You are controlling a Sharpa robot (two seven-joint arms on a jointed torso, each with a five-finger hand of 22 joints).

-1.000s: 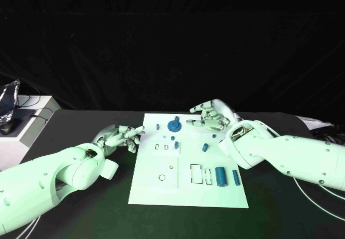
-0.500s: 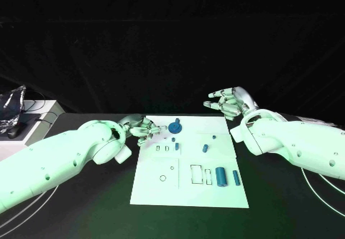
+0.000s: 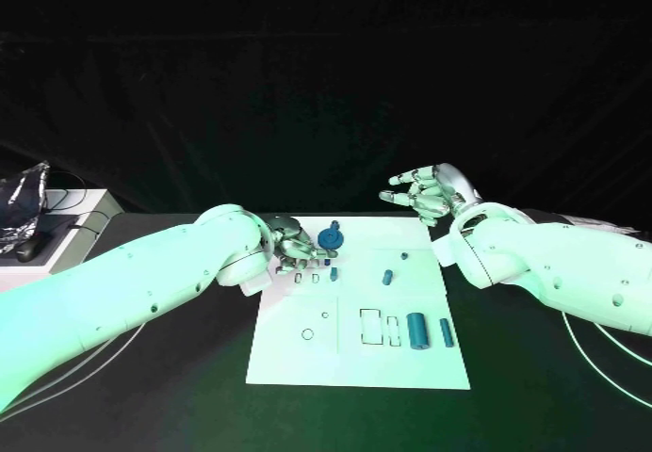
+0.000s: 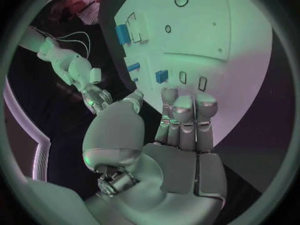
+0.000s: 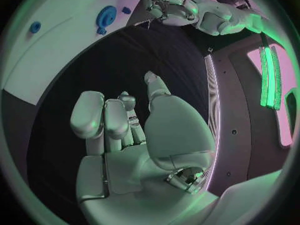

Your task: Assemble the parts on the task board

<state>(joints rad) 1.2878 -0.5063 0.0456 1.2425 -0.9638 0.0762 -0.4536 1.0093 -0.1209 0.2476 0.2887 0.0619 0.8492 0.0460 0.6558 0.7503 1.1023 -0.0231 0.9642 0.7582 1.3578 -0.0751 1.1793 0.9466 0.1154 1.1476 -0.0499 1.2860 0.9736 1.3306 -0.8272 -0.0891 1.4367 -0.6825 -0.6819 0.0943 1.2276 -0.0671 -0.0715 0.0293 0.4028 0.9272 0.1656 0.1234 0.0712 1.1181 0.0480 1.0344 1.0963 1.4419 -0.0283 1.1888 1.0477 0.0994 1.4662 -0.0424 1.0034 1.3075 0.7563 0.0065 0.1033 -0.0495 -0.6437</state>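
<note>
risk note: left hand close over loose parts at the board's far end

the task board (image 3: 356,363) lies flat on the black counter (image 3: 544,377). the left hand (image 3: 301,251) hovers over the board's far left part, fingers partly curled, holding nothing that can be seen; it reads as released. the blue gear-like part (image 3: 331,239) stands just beside its fingertips. two small blue pieces (image 3: 333,274) sit near the slots below it, another small part (image 3: 387,278) lies mid-board, and two blue cylinders (image 3: 418,333) rest at the near right beside a rectangular cut-out.

the right hand (image 3: 425,196) is raised off the board's far right corner, fingers partly curled, empty.

judged hazards:
- the left hand's fingers could knock the gear or the small pieces aside as it descends, since they crowd together.
- a shallow pinch on so small a part may let it slip or tilt.
- the left arm covers the board's left edge in the head view; contact there cannot be confirmed.
- pressure on the board's end could shift the board, as no fixing is visible.
</note>
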